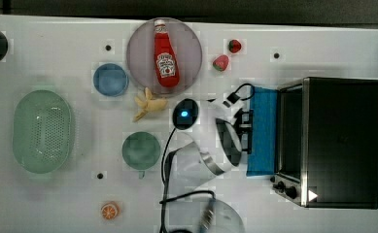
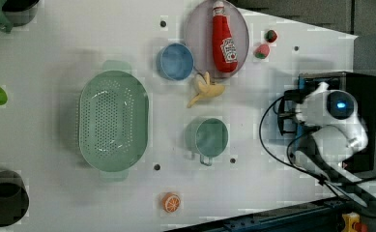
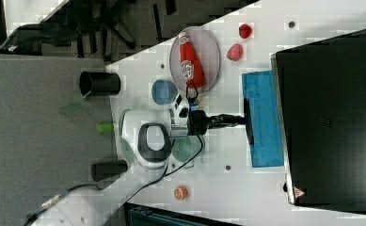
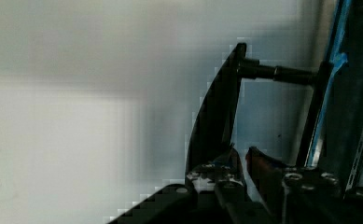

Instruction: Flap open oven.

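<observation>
Reaching behind the dark bar handle (image 4: 216, 112) of the oven's door, the gripper (image 3: 239, 119) has both its fingers (image 4: 226, 163) in the gap between bar and door, with nothing between them, as the wrist view shows. Just beyond the fingertips lies the blue-tinted glass door (image 1: 263, 131), swung well down from the silver front frame (image 1: 303, 141), so the flap looks nearly done. Past the door sits the oven (image 3: 331, 117) itself, its black top spreading away from the gripper and its knobs (image 1: 287, 189) at one end of the front. I judge the step in hand to be the last of the pull. What remains is to ease the handle down along the door's arc until it rests fully open, then bring the fingers out of the gap and clear of the bar without dragging the door back up.
</observation>
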### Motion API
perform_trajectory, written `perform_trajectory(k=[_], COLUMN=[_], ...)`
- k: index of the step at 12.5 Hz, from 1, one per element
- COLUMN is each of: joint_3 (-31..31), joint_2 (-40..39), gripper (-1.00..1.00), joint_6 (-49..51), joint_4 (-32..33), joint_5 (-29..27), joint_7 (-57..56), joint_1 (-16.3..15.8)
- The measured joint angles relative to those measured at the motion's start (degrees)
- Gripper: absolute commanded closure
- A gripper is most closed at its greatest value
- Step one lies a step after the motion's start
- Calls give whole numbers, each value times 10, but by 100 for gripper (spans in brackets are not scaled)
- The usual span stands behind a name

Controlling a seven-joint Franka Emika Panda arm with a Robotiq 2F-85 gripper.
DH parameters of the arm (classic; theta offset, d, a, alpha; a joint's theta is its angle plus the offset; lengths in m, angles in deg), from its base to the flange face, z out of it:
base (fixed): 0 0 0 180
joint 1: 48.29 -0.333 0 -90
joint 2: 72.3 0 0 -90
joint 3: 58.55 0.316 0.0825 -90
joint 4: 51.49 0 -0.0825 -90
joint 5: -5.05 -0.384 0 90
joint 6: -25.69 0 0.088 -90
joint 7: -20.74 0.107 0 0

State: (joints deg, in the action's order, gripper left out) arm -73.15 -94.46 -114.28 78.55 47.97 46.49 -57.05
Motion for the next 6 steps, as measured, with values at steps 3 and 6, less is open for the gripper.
perform_trajectory(k=[3,6], joint_3=[7,2], joint_2=[-80,-116], gripper=[65,65], joint_6=[7,57], joint_4=[-24,-50], joint_5=[39,53], joint_7=[92,134], joint_1=[-30,-68])
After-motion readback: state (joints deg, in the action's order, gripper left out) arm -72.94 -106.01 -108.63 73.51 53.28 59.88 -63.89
